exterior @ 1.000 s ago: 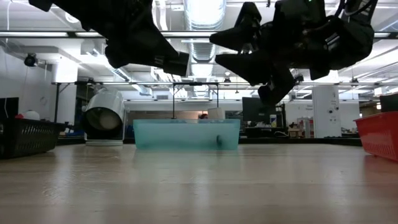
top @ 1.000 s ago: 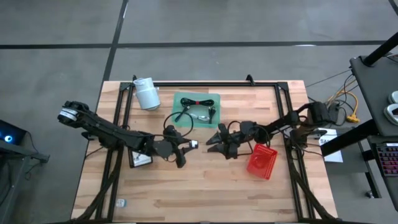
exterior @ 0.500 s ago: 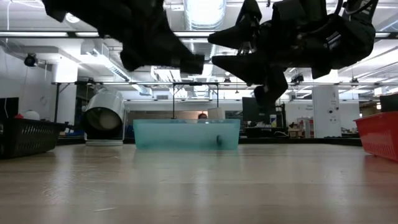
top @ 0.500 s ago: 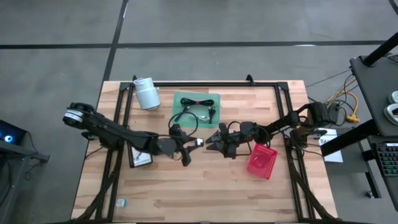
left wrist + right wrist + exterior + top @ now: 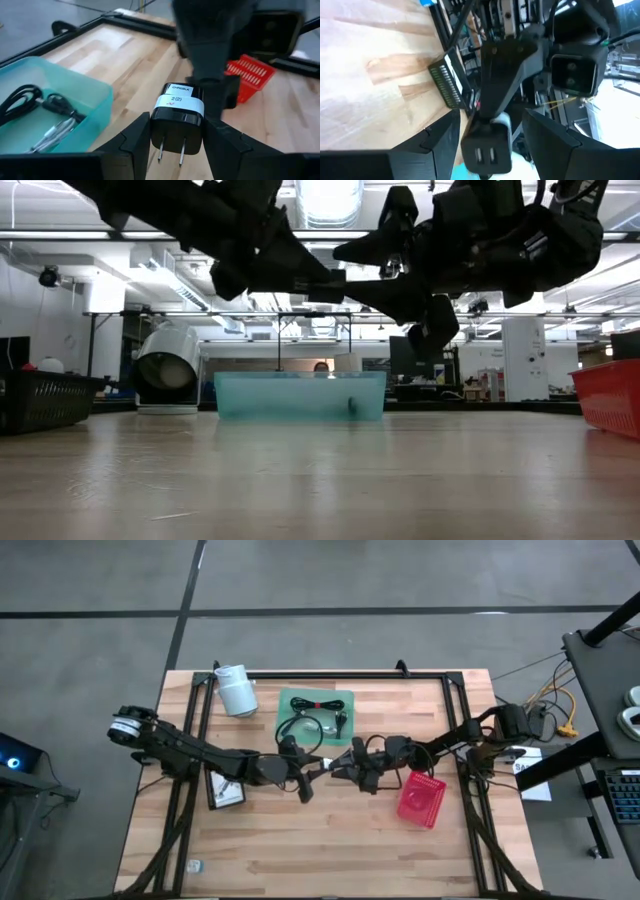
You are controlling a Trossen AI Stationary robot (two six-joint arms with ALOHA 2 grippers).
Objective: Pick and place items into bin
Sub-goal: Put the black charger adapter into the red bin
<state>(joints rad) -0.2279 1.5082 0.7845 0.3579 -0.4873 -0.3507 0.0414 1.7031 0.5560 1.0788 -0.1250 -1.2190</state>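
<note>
Black two-prong plug adapter (image 5: 177, 116) sits clamped in your left gripper (image 5: 176, 131); feed it squarely toward three o'clock between the right gripper's (image 5: 343, 766) wide-spread fingers.

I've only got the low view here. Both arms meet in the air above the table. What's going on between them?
Observer: The left end effector holds a black plug-in charger with a white label, its prongs pointing toward that arm's wrist camera.
Operator: Does the right one have it too?
Observer: No. The right end effector is open, with a finger on either side of the charger, not closed on it.
Operator: Anything in the teal bin?
Observer: Yes, the teal bin already holds coiled black cable.
</note>
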